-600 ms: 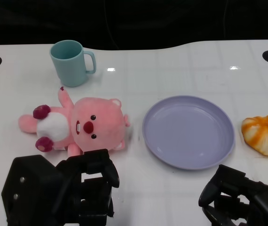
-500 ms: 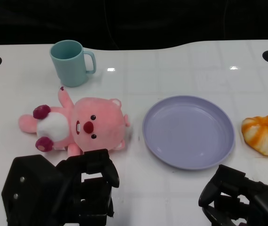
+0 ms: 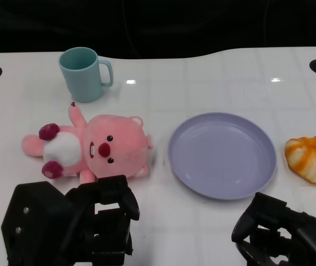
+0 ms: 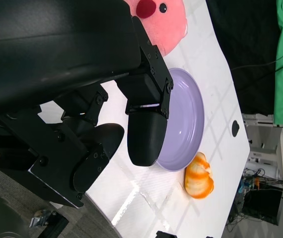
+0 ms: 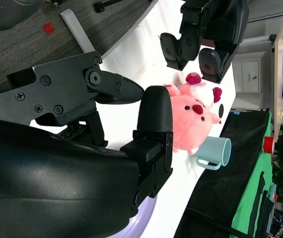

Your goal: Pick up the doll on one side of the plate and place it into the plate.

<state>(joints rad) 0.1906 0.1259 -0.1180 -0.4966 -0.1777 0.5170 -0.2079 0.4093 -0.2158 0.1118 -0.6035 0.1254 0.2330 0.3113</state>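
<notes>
Barely anything has moved since the earlier frames: your right hand (image 3: 283, 238) has crept slightly toward the left of the head view, and nothing on the table has shifted.

You see the white table (image 3: 213, 83) filling most of the head view, with a black grommet hole at its upper left edge and another at its upper right edge. Your left hand (image 3: 72, 224) sits at the lower left of the frame, fingers closed with nothing between them, its fingertips just short of the doll's head. In the left wrist view the fingers (image 4: 146, 134) are closed with table, plate, doll and bread roll showing behind them. Your right hand occupies the lower right corner, below the plate's near rim and not touching it; its fingers are nearly closed and hold nothing, as the right wrist view confirms.

The lavender plate (image 3: 222, 155) lies right of centre, with nothing in it. The pink plush doll (image 3: 94, 147) lies on its back at centre left, just beside the plate's left rim, head toward the plate and maroon-soled feet toward the left edge of the frame. You still have it outside the plate.

A teal mug (image 3: 83, 73) stands upright in the upper left, handle pointing right, near the doll's raised arm. An orange-and-white striped bread roll (image 3: 311, 158) rests at the right edge, just beside the plate.
</notes>
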